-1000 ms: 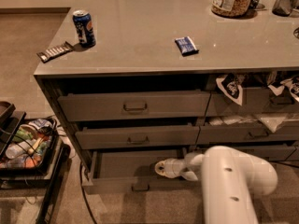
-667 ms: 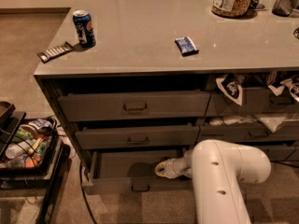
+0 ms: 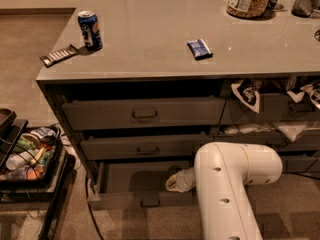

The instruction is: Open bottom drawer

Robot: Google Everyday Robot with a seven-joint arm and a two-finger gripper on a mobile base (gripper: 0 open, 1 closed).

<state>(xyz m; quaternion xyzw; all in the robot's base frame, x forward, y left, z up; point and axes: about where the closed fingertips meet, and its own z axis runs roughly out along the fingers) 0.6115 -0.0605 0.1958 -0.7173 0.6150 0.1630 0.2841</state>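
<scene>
Bottom drawer (image 3: pixel 120 200): lowest of three in the left stack under the grey counter (image 3: pixel 150 29). Slim front panel well forward of the cabinet face, flat dark inside exposed behind it. Small centred handle (image 3: pixel 150 202) free, nothing touching it. Sits in the same pulled-out position as a second ago; no further travel noted.

Gripper (image 3: pixel 173 182): low over the right part of the drawer's open inside, behind the front panel and apart from the handle. Opening: cannot tell. Nothing visibly held.

Arm (image 3: pixel 225 184): large white link swung leftward and nearer the camera than a second ago, now covering the lower right of the cabinet. Gripper end hardly shifted.

Task status, as a judgement: not done yet, with the drawer still to be pulled further out. Risk: catching the front panel on the way out and nudging it back in.

Also present: middle drawer (image 3: pixel 145 146) and top drawer (image 3: pixel 145 113), fronts closer to the cabinet face. Soda can (image 3: pixel 90 30), blue packet (image 3: pixel 200 48) and wrapped bar (image 3: pixel 59 55) on the counter. White packets (image 3: pixel 247 94) poking from the right-hand drawers. Cluttered tray (image 3: pixel 30 154) at far left.
</scene>
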